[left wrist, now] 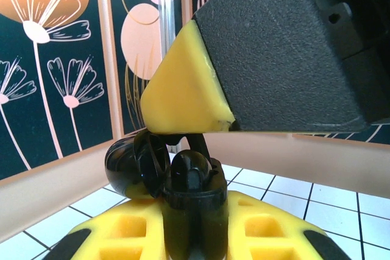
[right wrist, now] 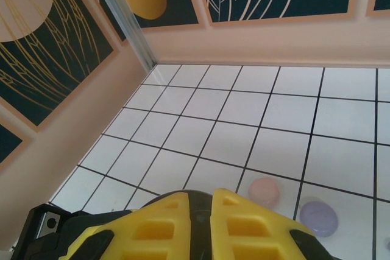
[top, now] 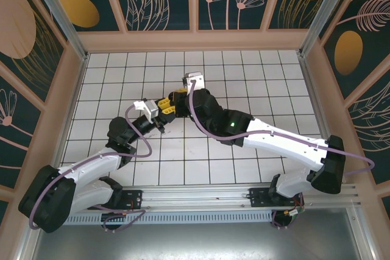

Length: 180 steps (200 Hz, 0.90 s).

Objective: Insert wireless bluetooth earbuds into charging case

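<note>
A black charging case (left wrist: 194, 205) stands upright with its lid (left wrist: 131, 165) swung open to the left, and my left gripper (left wrist: 195, 238) is shut on it between yellow fingers (left wrist: 271, 223). One black earbud (left wrist: 192, 172) sits in the case's mouth. Directly above, my right gripper (right wrist: 212, 204) comes down with its yellow fingertip (left wrist: 183, 89) over the case. A thin black stem (left wrist: 198, 143) runs from the case up to that tip, and the fingers are nearly together on something black. Both grippers meet mid-table, left gripper (top: 159, 112), right gripper (top: 177, 100).
The white tiled table (right wrist: 213, 120) lies bare beyond my right fingers. Peach walls with dark floral panels (top: 195, 41) close in the back and sides.
</note>
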Available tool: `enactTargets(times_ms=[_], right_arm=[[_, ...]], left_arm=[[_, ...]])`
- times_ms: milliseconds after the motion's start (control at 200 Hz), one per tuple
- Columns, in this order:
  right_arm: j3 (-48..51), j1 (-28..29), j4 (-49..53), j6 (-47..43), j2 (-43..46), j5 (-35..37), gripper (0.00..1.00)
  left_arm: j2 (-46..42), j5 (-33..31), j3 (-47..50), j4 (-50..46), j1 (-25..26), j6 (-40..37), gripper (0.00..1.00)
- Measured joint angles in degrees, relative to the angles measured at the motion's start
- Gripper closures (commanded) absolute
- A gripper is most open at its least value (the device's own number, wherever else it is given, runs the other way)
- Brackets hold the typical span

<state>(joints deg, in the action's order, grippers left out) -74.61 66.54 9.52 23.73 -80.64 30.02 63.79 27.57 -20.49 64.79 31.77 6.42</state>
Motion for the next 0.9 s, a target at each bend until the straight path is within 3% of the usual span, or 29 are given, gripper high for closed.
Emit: enactTargets(times_ms=[265,430,641,746,901], right_arm=[[0.0,0.3,1.4,0.9,0.0,0.2,0.84],[0.0,0.3,1.6,2.1,0.0,0.1,0.68],[-0.8,-0.4,3.2,3.8,0.7,-0.7,0.35],[-1.0,-0.5,3.6,3.8,2.8,-2.0,0.28],[-2.2,-0.7,3.7,4.0,7.0,-3.4,0.26]], left_arm=[[0.0,0.0,0.0,-0.2,0.0,0.3,1.0],[0.0,0.1,0.0,-0.1,0.0,0.3,1.0],[0.0,0.0,-0.2,0.8,0.0,0.3,1.0],[-0.1,0.5,-0.6,1.6,0.1,0.3,1.0],[-0.2,0.5,-0.8,2.3,0.2,0.3,1.0]])
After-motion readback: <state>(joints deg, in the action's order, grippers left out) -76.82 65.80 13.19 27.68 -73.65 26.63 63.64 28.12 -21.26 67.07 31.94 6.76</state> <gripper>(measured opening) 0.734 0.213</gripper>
